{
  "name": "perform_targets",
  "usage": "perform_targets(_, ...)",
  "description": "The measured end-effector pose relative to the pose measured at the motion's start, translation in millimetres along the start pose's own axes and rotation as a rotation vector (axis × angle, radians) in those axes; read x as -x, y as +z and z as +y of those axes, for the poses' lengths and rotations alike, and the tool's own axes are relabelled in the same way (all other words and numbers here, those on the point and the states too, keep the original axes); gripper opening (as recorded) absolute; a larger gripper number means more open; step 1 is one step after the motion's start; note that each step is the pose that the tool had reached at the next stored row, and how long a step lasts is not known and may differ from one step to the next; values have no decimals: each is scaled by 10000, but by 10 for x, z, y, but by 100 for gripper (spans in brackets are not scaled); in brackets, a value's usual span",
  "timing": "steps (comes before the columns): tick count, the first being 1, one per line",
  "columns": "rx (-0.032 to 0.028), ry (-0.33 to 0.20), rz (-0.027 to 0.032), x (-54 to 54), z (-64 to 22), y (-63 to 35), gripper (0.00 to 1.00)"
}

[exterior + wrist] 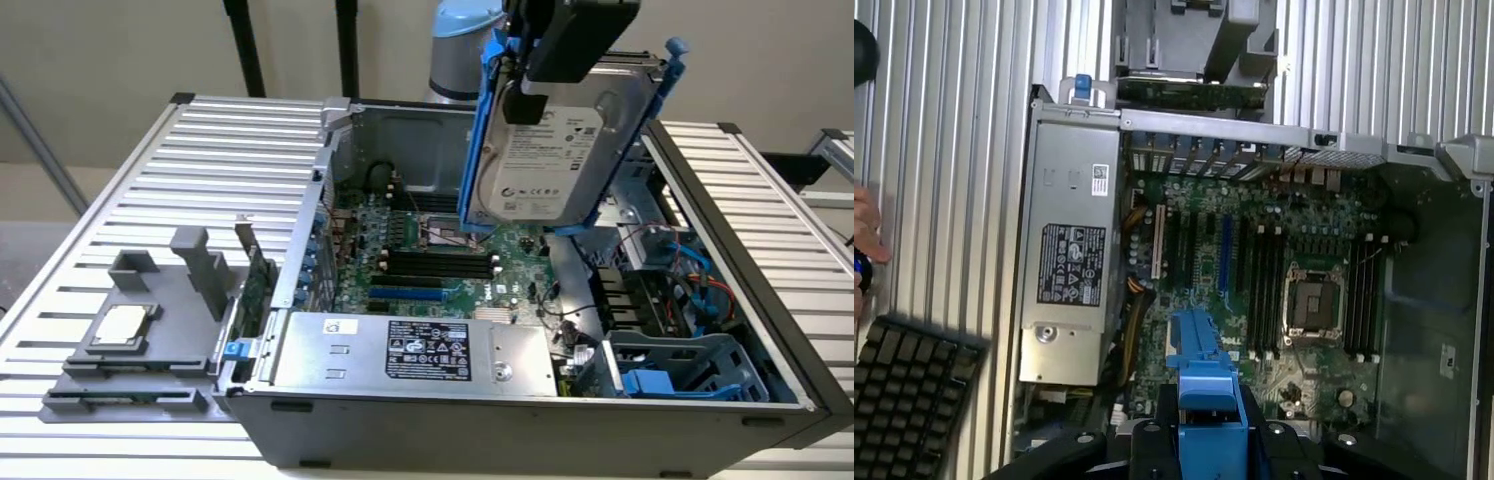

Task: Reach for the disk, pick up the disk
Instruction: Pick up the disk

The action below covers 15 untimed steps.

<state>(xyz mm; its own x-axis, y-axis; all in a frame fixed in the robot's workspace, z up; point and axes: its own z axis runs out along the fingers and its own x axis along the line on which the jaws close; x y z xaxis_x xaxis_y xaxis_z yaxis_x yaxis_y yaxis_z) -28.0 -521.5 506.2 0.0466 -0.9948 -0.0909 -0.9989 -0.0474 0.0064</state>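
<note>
The disk [545, 158], a silver-grey hard drive with a white printed label and bright blue rails, hangs upright in the air above the open computer case [534, 420]. My gripper [534, 95] comes down from above and is shut on the disk's upper part, with black fingers [526, 108] over its face. In the wrist view the disk's blue rail [1202, 385] runs edge-on between the black fingers [1154, 445], with the motherboard [1254, 270] far below it.
The case lies open on a slatted metal table [214, 160]. Inside are the motherboard, a long silver power supply [400, 350] and a blue drive cage [674, 372]. A grey tray with a square chip [123, 326] sits at the exterior view's left. A keyboard [909, 395] and a hand [866, 235] are beside the case.
</note>
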Motion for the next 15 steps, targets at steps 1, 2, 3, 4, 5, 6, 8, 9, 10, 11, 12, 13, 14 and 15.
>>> perform_targets(1,0,0,0,-19,-43,-2,33)
perform_targets(2,0,0,0,-38,-85,-4,33)
perform_targets(3,0,0,0,-57,-126,-6,33)
perform_targets(4,0,0,-1,-76,-169,-8,33)
perform_targets(5,0,1,0,-96,-211,-10,33)
perform_targets(6,-1,1,-1,-115,-253,-12,33)
perform_targets(8,0,-1,0,-155,-340,-16,33)
perform_targets(9,0,1,0,-174,-378,-18,33)
perform_targets(10,0,1,0,-194,-421,-20,33)
perform_targets(11,0,0,0,-215,-463,-23,33)
perform_targets(12,0,0,-1,-235,-503,-24,33)
perform_targets(13,0,1,0,-257,-543,-27,33)
perform_targets(14,0,0,0,-277,-580,-29,33)
perform_targets(15,0,0,-1,-301,-620,-31,33)
